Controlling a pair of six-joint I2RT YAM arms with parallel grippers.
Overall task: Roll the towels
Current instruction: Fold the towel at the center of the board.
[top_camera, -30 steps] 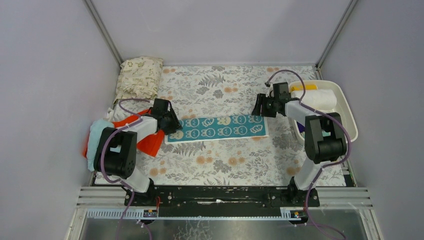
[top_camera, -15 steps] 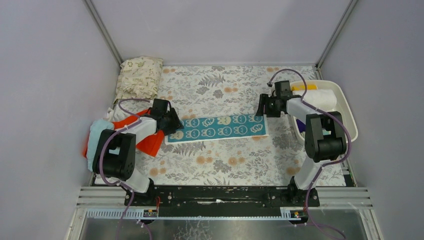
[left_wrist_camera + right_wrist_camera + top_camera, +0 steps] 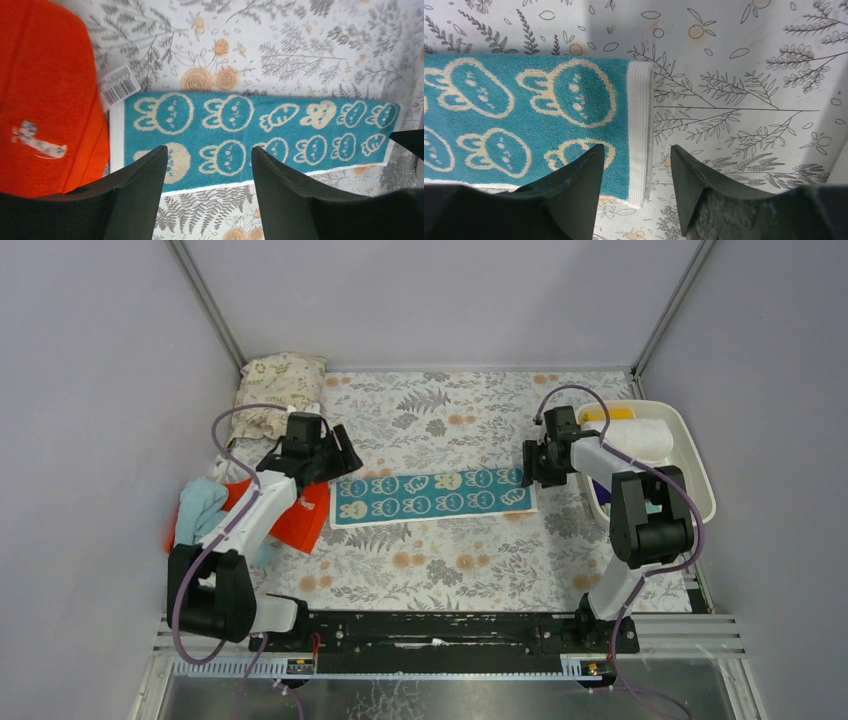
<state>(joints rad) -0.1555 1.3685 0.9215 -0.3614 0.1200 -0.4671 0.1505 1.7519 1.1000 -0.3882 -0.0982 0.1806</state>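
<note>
A teal towel point(image 3: 433, 495) with printed rabbits lies flat as a long folded strip on the floral mat point(image 3: 450, 560). It runs across the left wrist view point(image 3: 250, 135) and shows in the right wrist view point(image 3: 524, 110). My left gripper point(image 3: 335, 455) is open and empty, raised above the strip's left end point(image 3: 207, 152). My right gripper point(image 3: 530, 465) is open and empty just above the strip's white-hemmed right end point(image 3: 634, 150). An orange-red towel point(image 3: 295, 520) and a light blue towel point(image 3: 200, 510) lie in a pile at the left.
A beige leaf-printed cushion point(image 3: 280, 390) lies at the back left. A white tub point(image 3: 700, 475) at the right holds a rolled white towel point(image 3: 640, 440) and yellow and purple ones. Grey walls close in on both sides.
My left gripper has lifted off the teal strip's left end and moved back and up. My right gripper has shifted slightly towards the strip's right end. The towel lies as before.
</note>
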